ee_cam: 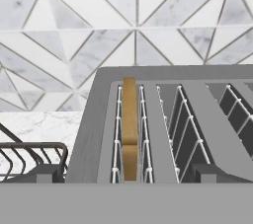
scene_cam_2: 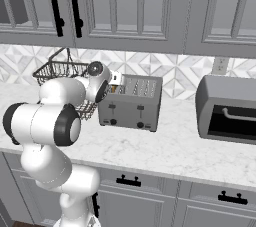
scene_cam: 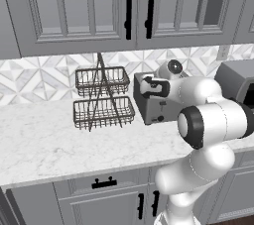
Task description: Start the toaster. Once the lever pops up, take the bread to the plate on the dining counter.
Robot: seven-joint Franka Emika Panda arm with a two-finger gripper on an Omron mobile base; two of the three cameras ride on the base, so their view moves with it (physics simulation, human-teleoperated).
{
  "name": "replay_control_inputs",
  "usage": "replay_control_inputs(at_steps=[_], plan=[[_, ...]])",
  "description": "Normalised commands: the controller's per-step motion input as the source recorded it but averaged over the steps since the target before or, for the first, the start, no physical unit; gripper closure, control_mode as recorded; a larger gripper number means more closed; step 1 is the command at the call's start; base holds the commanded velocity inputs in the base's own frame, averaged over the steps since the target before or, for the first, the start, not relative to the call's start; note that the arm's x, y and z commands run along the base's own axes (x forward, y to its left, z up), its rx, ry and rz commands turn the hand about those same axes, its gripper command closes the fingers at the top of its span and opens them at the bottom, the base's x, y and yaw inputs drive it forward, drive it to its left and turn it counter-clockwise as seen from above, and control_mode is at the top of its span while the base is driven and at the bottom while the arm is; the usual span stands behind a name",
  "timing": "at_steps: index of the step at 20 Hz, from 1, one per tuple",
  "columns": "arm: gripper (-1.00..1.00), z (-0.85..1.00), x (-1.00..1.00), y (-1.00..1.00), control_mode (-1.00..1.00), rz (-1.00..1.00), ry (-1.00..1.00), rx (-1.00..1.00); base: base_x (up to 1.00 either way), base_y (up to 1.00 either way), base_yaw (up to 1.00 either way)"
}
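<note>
Standing on the marble worktop point(scene_cam_2: 165, 151) against the tiled backsplash point(ee_cam: 133, 16), between wire basket rack point(scene_cam: 102, 97) and toaster oven point(scene_cam_2: 227, 108): the toaster point(scene_cam_2: 131, 102), front levers facing out for reach. Hovering just above its left end, the gripper point(scene_cam_2: 116, 83), jaws spread wide, holding nothing, probably poised for the lever. Seated edge-up in the leftmost slot, ready for toasting: the bread point(ee_cam: 129, 129).

Counts: one toaster point(scene_cam_2: 131, 103), centre frame; one bread point(ee_cam: 129, 129) slice in its slots; one toaster oven point(scene_cam_2: 226, 108), right edge; one wire basket rack point(scene_cam: 102, 97) (two tiers), centre-left.
</note>
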Motion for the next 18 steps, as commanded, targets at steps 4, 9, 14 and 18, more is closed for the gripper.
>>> replay_control_inputs(at_steps=[4, 9, 14, 18], plan=[[-1.00, 0.00, 0.00, 0.00, -1.00, 0.00, 0.00, 0.00, 0.00, 0.00, 0.00], [-1.00, 0.00, 0.00, 0.00, -1.00, 0.00, 0.00, 0.00, 0.00, 0.00, 0.00], [-1.00, 0.00, 0.00, 0.00, -1.00, 0.00, 0.00, 0.00, 0.00, 0.00, 0.00], [-1.00, 0.00, 0.00, 0.00, -1.00, 0.00, 0.00, 0.00, 0.00, 0.00, 0.00]])
